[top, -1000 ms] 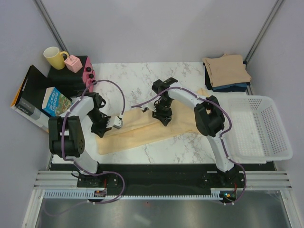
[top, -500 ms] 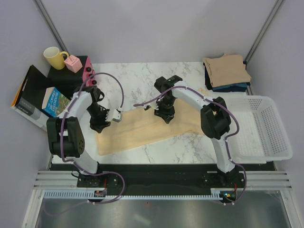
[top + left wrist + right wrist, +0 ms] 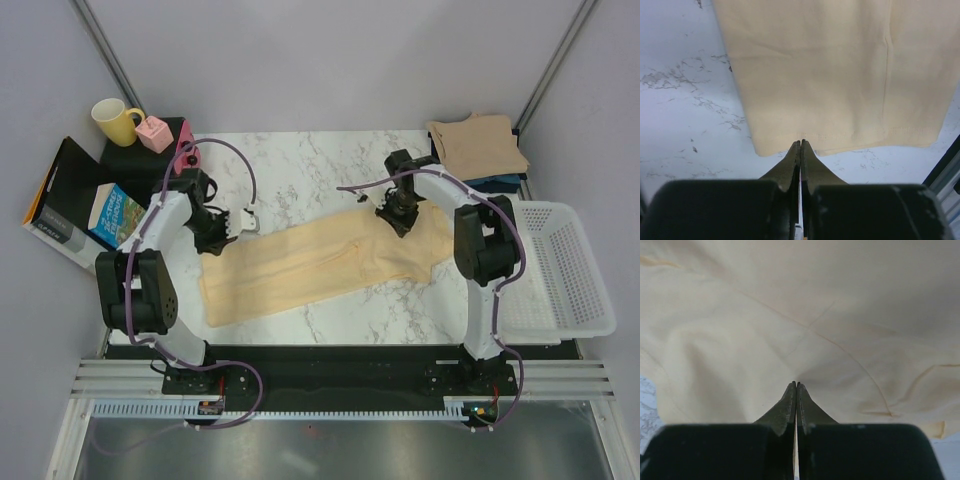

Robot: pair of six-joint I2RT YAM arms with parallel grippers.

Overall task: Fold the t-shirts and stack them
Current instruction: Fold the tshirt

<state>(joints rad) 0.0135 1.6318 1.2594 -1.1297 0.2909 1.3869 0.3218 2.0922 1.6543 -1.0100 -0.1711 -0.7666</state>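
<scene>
— What are the fingers of our left gripper (image 3: 800,142) doing?
— We are pressing them tight together, and they are hovering empty over the hem of the pale yellow t-shirt (image 3: 840,75) right at its edge.
— And our right gripper (image 3: 796,384)?
— We are squeezing it closed too, on nothing, just over the same shirt.
— Where is the shirt lying?
— It is lying stretched long across the middle of the marble table (image 3: 300,160), our left arm at its left end and our right arm at its far right part. The folded tan t-shirt (image 3: 478,148) is sitting on dark t-shirts (image 3: 495,184) in the far right corner, near the white basket (image 3: 560,300).
</scene>
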